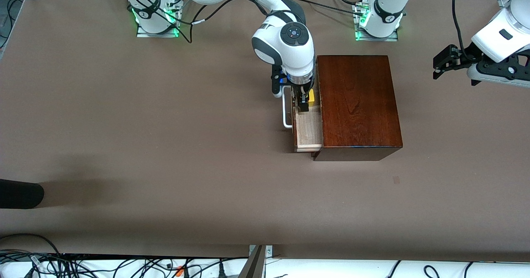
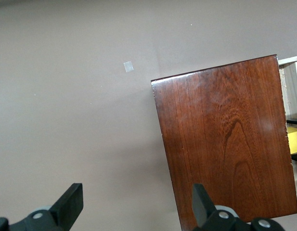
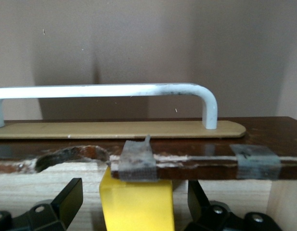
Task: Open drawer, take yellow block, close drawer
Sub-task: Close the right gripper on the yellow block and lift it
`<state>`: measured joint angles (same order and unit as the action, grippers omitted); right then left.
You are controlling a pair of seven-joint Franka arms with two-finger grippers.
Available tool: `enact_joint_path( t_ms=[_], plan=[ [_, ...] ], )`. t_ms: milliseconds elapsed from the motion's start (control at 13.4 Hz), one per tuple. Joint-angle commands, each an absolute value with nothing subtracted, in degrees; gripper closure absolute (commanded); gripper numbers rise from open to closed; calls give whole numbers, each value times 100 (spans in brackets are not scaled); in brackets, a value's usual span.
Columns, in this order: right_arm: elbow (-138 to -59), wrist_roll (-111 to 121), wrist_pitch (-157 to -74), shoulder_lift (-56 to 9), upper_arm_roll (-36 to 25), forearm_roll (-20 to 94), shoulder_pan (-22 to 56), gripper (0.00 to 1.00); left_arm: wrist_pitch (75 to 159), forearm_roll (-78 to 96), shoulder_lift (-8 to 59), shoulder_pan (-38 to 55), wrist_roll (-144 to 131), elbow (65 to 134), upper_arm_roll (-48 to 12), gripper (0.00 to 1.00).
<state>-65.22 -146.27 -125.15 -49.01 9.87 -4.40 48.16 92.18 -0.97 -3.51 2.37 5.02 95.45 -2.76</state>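
The dark reddish-brown wooden box [image 1: 356, 104] stands mid-table. Its drawer [image 1: 308, 131] is pulled out toward the right arm's end, showing the pale wood inside and the white handle [image 1: 285, 112]. The yellow block [image 1: 311, 97] lies inside the drawer. My right gripper [image 1: 304, 102] reaches down into the drawer. In the right wrist view its fingers [image 3: 71, 195] stand on either side of the yellow block [image 3: 137, 207] with a gap on each side, so it is open. My left gripper [image 1: 441, 67] waits open and empty above the table at the left arm's end, beside the box [image 2: 225, 144].
A dark rounded object [image 1: 20, 193] pokes in over the table edge at the right arm's end, nearer the front camera. A small pale patch [image 1: 396, 180] lies on the table nearer the camera than the box. Cables run along the front edge.
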Motion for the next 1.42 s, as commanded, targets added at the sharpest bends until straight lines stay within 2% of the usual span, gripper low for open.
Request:
enact_joint_path(
  t_ms=[0,150,224,374,898,1347],
  plan=[
    [-6434,-14748,-12533,-4931,932,-527,4896,61,9158,-97,-281,272,615,9378,-255,0],
    [-6425,-14739,-12524,-4913,932,-527,4887,93,9158,-97,-281,272,615,9387,-255,0],
    [-6407,-14748,-12524,-4904,932,-519,4878,97,9158,-97,-281,272,624,9378,-255,0],
    [-6372,-14739,-12437,-4800,940,-466,4843,98,9158,-97,-281,272,624,9378,-255,0],
    [-6100,-14372,-11155,-3983,984,-237,4317,97,9158,-97,-281,272,615,9387,-255,0],
    [-6231,-11457,-9881,-3253,923,334,3385,97,9158,-97,-281,272,615,9378,-255,0]
  ],
)
